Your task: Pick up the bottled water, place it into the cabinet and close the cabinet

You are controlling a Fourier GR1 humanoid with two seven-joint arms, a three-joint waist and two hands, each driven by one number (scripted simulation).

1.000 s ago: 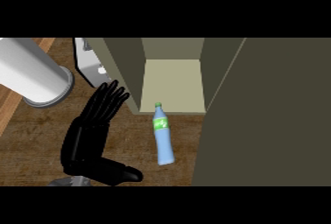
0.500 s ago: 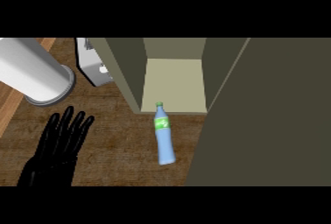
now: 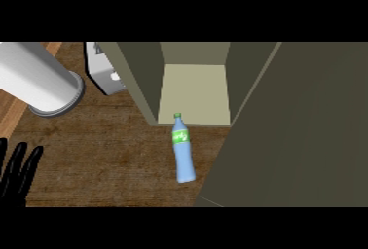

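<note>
Bottled water (image 3: pixel 182 154) lies flat on the counter (image 3: pixel 108 155) just outside the open cabinet (image 3: pixel 140 82), well apart from the left hand (image 3: pixel 14 180), whose fingers are straight and hold nothing, so a clumsy grab could make the round bottle roll away.

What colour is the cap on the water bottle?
Green, like its label. The head view shows the cap on the pale blue bottle.

One bottled water (image 3: pixel 182 153), one cabinet (image 3: pixel 144 82), one white cylinder (image 3: pixel 37 78), one small white box (image 3: pixel 105 76), one black hand (image 3: pixel 14 173).
</note>
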